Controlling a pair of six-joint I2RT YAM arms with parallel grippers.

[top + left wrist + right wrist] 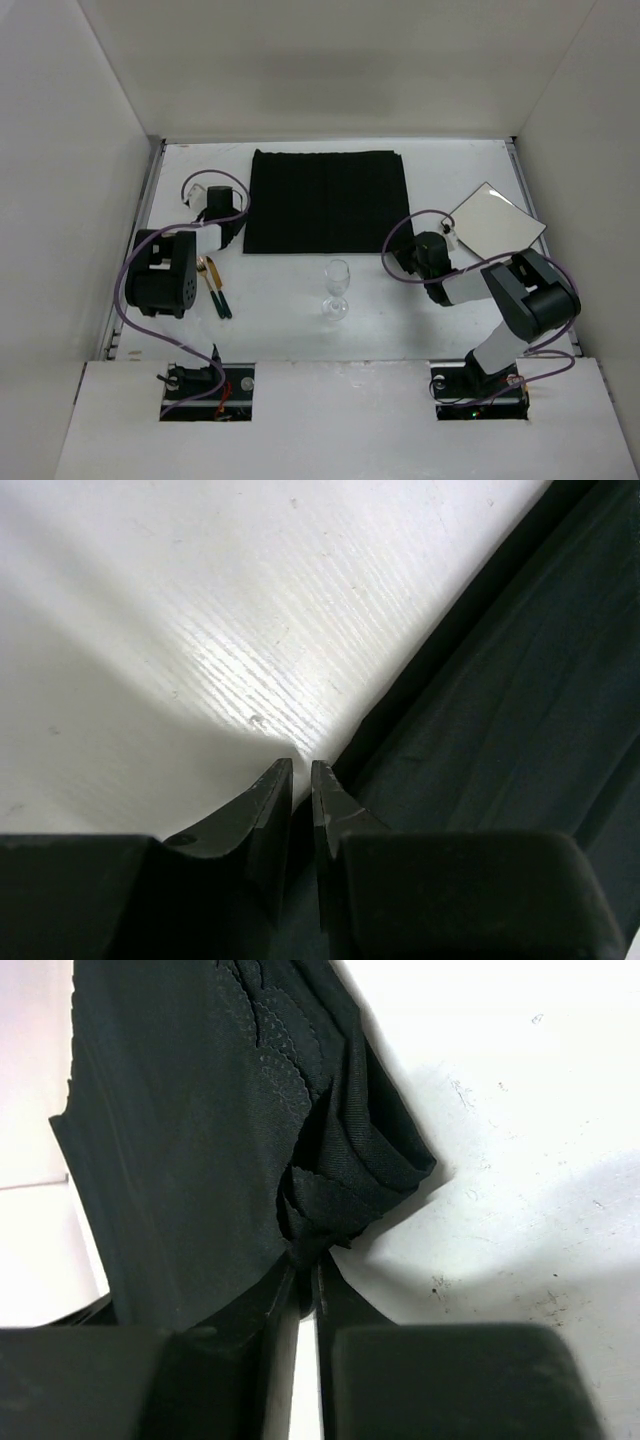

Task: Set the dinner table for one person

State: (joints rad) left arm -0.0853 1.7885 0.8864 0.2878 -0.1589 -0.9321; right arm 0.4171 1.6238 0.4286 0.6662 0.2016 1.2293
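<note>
The black cloth placemat (327,200) lies flat at the back middle of the white dinner table (280,320). My left gripper (234,235) is at the mat's left edge. In the left wrist view its jaws (302,765) stand almost together, with the mat's edge (500,710) running in between them. My right gripper (402,255) is at the mat's near right corner. In the right wrist view it (305,1265) is just opening at that corner, and the cloth (340,1175) is bunched into folds just ahead of the tips.
A clear wine glass (337,290) stands upright just in front of the mat. A square white plate (497,222) lies at the right by the side rail. Cutlery with gold and green handles (213,285) lies at the left, beside the left arm.
</note>
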